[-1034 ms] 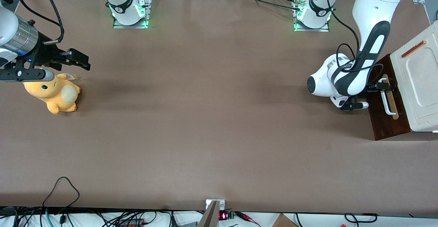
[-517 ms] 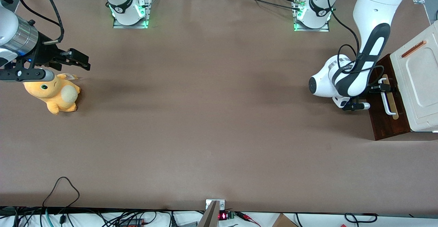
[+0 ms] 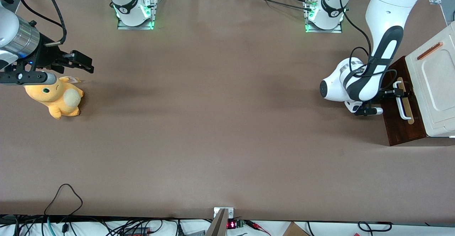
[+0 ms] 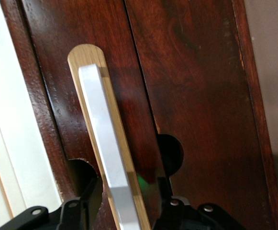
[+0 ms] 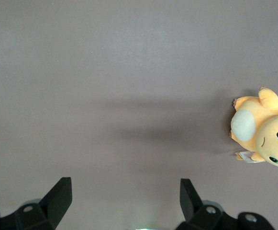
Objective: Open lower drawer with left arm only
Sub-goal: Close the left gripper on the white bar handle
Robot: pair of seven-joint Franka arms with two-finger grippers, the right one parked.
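The lower drawer (image 3: 400, 131) shows its dark brown wood front at the working arm's end of the table, below a cream-white panel (image 3: 435, 83). Its white bar handle (image 3: 401, 106) lies on a pale wood strip. The left arm (image 3: 359, 83) reaches down in front of the drawer. Its black gripper (image 3: 397, 93) sits at the handle's end farther from the front camera. In the left wrist view the open gripper (image 4: 126, 203) straddles the handle (image 4: 105, 143), one finger (image 4: 88, 201) on each side, with a gap between each finger and the bar. The drawer front (image 4: 196, 96) fills that view.
The cream-white panel carries a thin copper-coloured handle (image 3: 429, 51). An orange plush toy (image 3: 57, 99) lies toward the parked arm's end of the table. The two arm bases (image 3: 323, 14) stand at the table edge farthest from the front camera.
The left arm's wrist and gripper have shifted a little along the handle toward the front camera. The drawer front has not visibly moved.
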